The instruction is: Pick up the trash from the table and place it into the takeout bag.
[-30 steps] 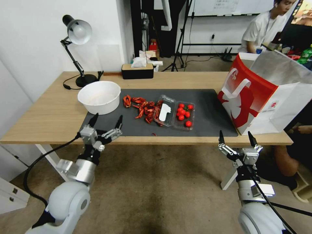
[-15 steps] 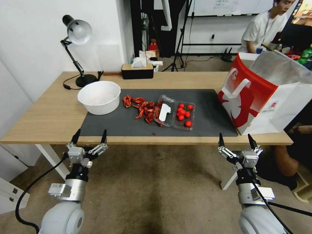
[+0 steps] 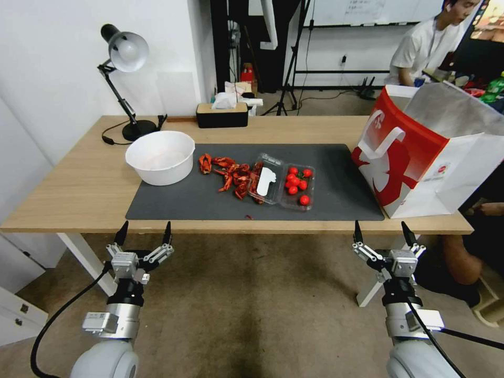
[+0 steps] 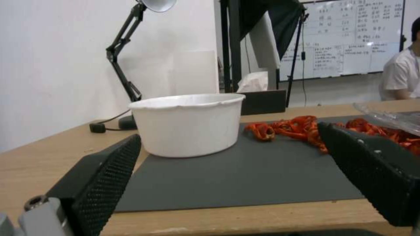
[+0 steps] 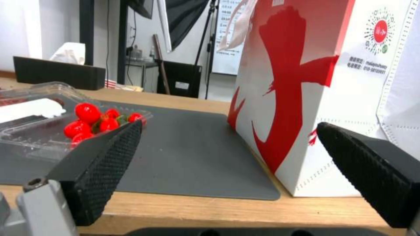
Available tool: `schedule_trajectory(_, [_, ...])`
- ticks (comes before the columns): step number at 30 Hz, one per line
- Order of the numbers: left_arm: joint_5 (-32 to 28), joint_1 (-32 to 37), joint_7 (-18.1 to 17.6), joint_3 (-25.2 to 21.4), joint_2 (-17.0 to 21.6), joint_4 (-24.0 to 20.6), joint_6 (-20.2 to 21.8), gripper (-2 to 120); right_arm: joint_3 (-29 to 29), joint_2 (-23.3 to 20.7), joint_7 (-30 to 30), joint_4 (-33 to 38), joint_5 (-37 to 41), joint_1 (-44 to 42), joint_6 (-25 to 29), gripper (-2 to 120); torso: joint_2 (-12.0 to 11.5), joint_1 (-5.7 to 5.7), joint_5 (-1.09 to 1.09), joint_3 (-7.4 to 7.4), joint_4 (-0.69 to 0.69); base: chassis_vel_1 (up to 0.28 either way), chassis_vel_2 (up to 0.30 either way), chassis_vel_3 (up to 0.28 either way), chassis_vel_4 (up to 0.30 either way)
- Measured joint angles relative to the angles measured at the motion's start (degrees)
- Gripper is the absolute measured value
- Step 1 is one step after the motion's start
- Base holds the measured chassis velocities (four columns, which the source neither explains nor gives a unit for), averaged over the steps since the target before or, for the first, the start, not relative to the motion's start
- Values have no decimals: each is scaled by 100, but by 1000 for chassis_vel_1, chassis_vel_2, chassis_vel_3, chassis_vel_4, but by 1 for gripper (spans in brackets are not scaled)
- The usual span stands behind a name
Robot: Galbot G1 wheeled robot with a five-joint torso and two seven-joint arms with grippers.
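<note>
The takeout bag (image 3: 420, 157) stands at the tabletop's right end, its base partly on the right edge of the dark grey mat (image 3: 336, 194). Its far side runs out of the head view, and its inside cannot be seen beyond the silvery lining near the mouth; the right wrist view cuts off its top. The red face with the white design looks toward the middle of the table (image 3: 68, 194), and a white flat handle hangs on it.

The trash still lies on the mat. A white bowl (image 3: 160, 156) sits at the mat's far left corner, half off it on the bare wood; what it holds is hard to make out, little more than a pale stain. Just right of it lies a loose heap of red crayfish shells (image 3: 233, 176), touching an opened clear plastic clamshell (image 3: 283, 184). The clamshell's left half carries a white label, and its right half holds a handful of cherry tomatoes (image 3: 296, 184). One small red scrap (image 3: 248, 216) lies apart near the mat's front edge.

Both arms are held slightly above and in front of the tabletop's front edge, clear of everything. The left gripper (image 3: 144, 233) is in front of the left part, fingers spread wide and holding nothing. The right gripper (image 3: 381, 233) sits in front of the right part near the bag, likewise spread and holding nothing.
</note>
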Motion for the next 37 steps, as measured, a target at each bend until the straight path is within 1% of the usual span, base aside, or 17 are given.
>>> schedule_trajectory(14, [96,28,-2,107,-86,77,-57,100,-47,86,-12,-113,-156,9,0,100,0,0,0,0,0,0,0,0,0])
schedule_trajectory(37, [111,59,-5,75,-80,66,-48,100,-66,88,-58,-134,-133,48,0,100,0,0,-1,0,0,0,0,0,0])
